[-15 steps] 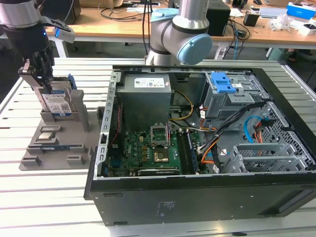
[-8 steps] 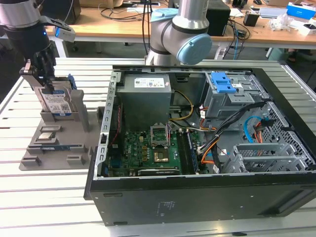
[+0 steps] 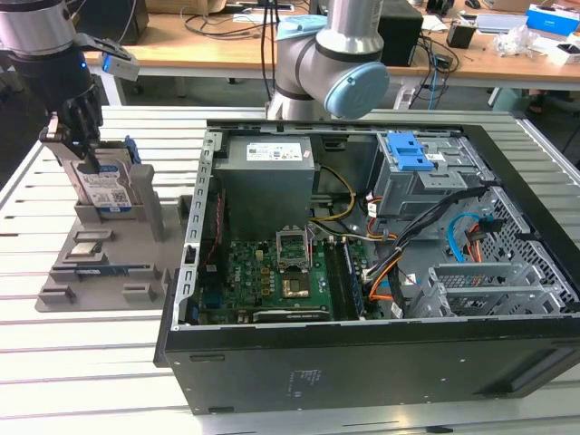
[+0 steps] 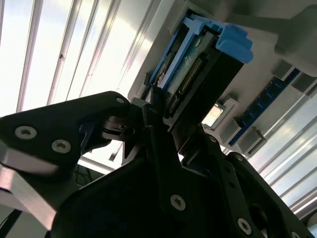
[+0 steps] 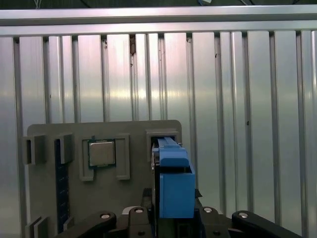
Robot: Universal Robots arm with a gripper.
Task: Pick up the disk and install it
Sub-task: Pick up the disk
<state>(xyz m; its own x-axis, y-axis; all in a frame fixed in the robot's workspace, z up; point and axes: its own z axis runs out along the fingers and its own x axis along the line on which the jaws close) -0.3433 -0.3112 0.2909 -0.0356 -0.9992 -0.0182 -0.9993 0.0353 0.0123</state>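
The disk (image 3: 107, 186) stands on edge in a slot of the grey fixture plate (image 3: 91, 290), to the exterior view's left of the open computer case (image 3: 362, 362). It is silver-grey with a white and blue label and blue side rails. My gripper (image 3: 77, 145) comes down on its top edge, with the black fingers pressed on both flat sides, shut on it. In both wrist views the disk (image 5: 173, 183) (image 4: 198, 74) runs out from between the fingers (image 4: 153, 114), its lower end still in the slot.
On the fixture plate lie a small square silver chip (image 3: 86, 249) (image 5: 101, 152) and a blue memory stick (image 3: 100, 269). Inside the case, a blue-topped grey drive cage (image 3: 408, 168) sits at the back among cables. The arm's elbow (image 3: 331, 63) stands behind the case.
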